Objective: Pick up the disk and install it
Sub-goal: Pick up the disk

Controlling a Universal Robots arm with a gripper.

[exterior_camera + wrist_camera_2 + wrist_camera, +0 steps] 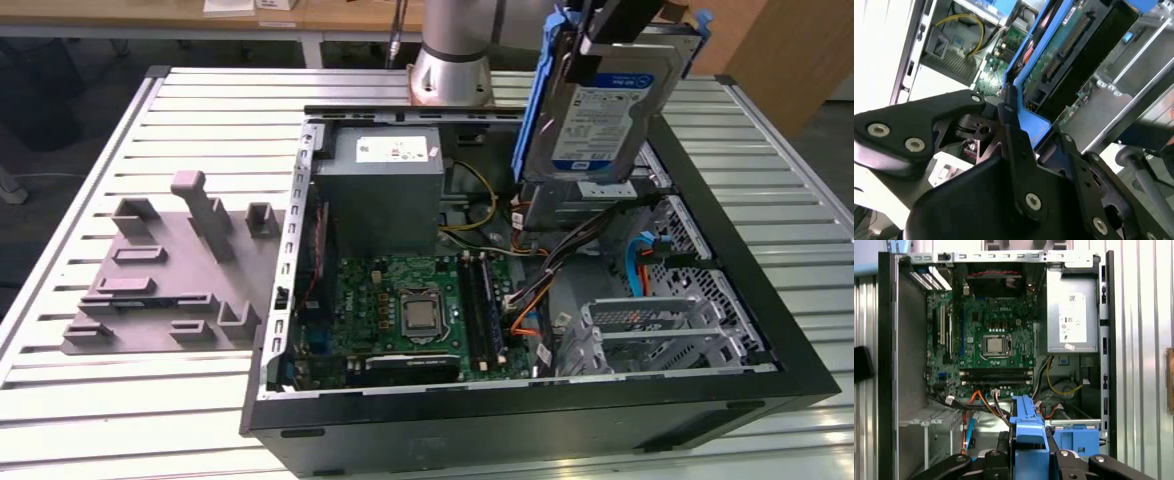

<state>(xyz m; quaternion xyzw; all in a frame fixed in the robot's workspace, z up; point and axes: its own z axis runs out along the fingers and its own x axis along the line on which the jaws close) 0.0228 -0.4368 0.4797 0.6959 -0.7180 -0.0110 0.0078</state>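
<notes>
Blue-framed disk (pixel 601 110) held upright over the open computer case (pixel 534 425).
We find the fingers (pixel 1014 140) of the gripper (pixel 1029 457) clamped on its carrier edge (label outward), probably aligning it with the drive bay (pixel 587 203) below.

Flat silver metal disk (pixel 597 105): smooth, paper-labelled, clipped in glossy blue plastic frame (pixel 537 100). Large grey metal power-supply box (pixel 380 195): matt. Ribbed pale metal table (pixel 80 400): satin finish.

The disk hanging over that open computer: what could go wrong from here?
The gripper pinches the disk by its blue frame, so it might slip and drop into the open case. Loose cables lie just below it and could get pinched. If misaligned, it may jam against the metal cage.
</notes>
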